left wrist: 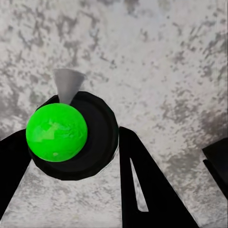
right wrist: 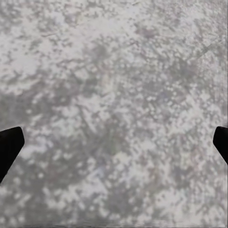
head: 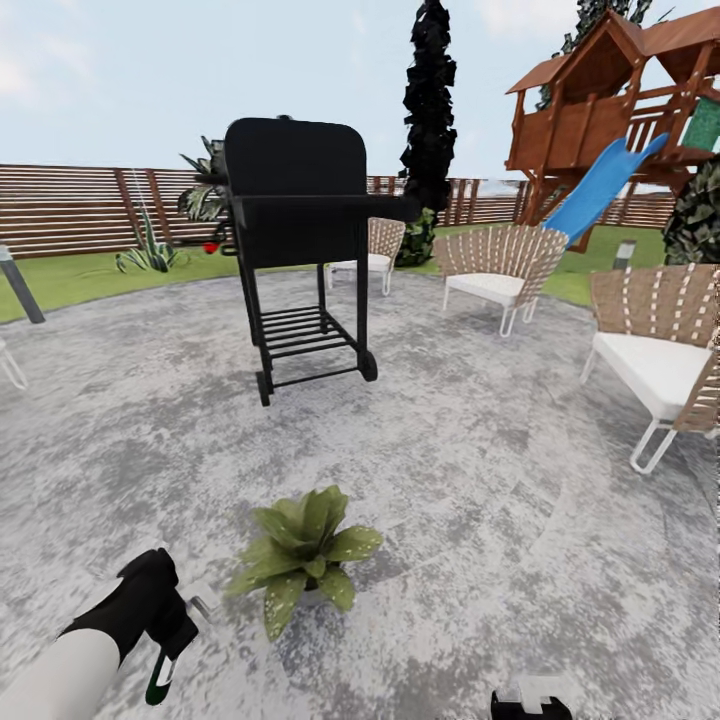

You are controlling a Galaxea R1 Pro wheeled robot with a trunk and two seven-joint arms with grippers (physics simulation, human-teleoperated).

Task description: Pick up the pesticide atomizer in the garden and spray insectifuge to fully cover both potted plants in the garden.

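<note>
One potted plant (head: 300, 555), a low rosette of broad green leaves, stands on the grey paving just in front of me, its pot mostly hidden under the leaves. The other potted plant is out of view. My left gripper (head: 165, 640) hangs just left of this plant, shut on the pesticide atomizer (left wrist: 71, 135), a dark rounded bottle with a bright green spot and a grey nozzle. Its black fingers (left wrist: 142, 190) press against both sides of the bottle. My right gripper (head: 530, 702) sits low at the bottom edge, open, with bare paving between its fingertips (right wrist: 9, 147).
A black grill (head: 295, 235) on a wheeled stand rises a few steps ahead. Woven chairs (head: 495, 265) (head: 660, 340) stand to the right. A wooden play tower with a blue slide (head: 600, 185) and a slatted fence (head: 80, 205) lie beyond.
</note>
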